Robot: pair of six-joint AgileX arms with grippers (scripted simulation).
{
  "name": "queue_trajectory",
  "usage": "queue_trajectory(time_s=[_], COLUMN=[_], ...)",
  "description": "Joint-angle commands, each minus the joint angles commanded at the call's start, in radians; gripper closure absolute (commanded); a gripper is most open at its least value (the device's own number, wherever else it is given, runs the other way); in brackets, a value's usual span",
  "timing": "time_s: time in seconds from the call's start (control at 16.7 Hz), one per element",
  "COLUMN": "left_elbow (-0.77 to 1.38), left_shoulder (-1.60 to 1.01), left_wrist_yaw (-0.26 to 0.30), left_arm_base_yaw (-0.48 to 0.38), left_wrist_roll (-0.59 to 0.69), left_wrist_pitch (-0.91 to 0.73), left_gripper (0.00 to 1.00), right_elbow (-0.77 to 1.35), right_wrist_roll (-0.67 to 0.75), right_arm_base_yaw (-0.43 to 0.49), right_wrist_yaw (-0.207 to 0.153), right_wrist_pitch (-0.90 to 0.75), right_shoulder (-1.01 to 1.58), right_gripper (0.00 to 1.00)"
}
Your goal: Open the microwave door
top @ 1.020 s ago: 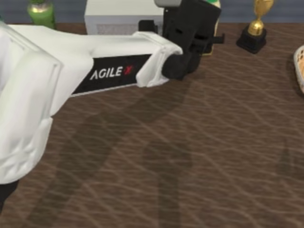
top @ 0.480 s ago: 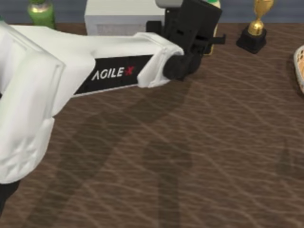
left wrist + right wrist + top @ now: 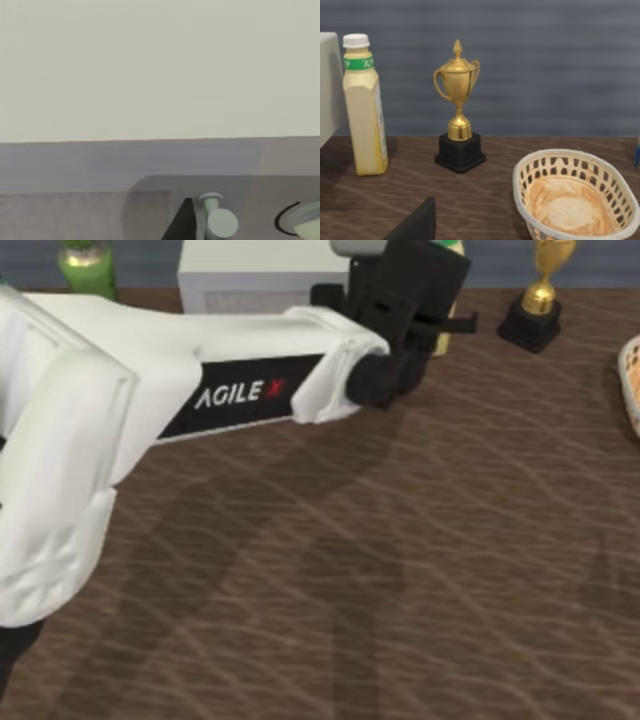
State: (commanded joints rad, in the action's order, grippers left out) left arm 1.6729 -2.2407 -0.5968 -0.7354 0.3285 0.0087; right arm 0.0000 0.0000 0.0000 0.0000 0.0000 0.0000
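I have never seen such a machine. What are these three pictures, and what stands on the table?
This is a simulated robot with two arms. The top view looks down on a brown table. The white left arm reaches to the microwave at the far edge; its black left gripper is beside it. The left wrist view shows mostly the microwave's pale wall. The right wrist view shows a yellow bottle, a gold trophy and a wicker basket. Nothing is visibly held.

Rendered sim tabletop, not a real room: flat dark wood-grain surface [image 3: 400, 570], blank grey backdrop. Random household props around the left gripper [image 3: 440, 300]: microwave [image 3: 250, 270] beside it, gold trophy [image 3: 457, 110], pale yellow bottle [image 3: 364, 105], wicker basket [image 3: 575, 195] farther off.
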Motion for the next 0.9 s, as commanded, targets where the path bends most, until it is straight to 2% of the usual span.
queue_trajectory(time_s=[0.3,0.9], left_elbow=[0.191,0.782], left_shoulder=[-0.081,-0.278], left_wrist_yaw=[0.05,0.243], left_arm_base_yaw=[0.013,0.079], left_wrist_roll=[0.049,0.209], left_wrist_pitch=[-0.216,-1.028], left_gripper=[1.0,1.0], right_elbow=[0.0,0.0], right_wrist_roll=[0.0,0.0], right_arm_base_yaw=[0.0,0.0], right_wrist_yaw=[0.0,0.0], right_wrist_pitch=[0.0,0.0], right_shoulder=[0.0,0.0], right_gripper=[0.0,0.0])
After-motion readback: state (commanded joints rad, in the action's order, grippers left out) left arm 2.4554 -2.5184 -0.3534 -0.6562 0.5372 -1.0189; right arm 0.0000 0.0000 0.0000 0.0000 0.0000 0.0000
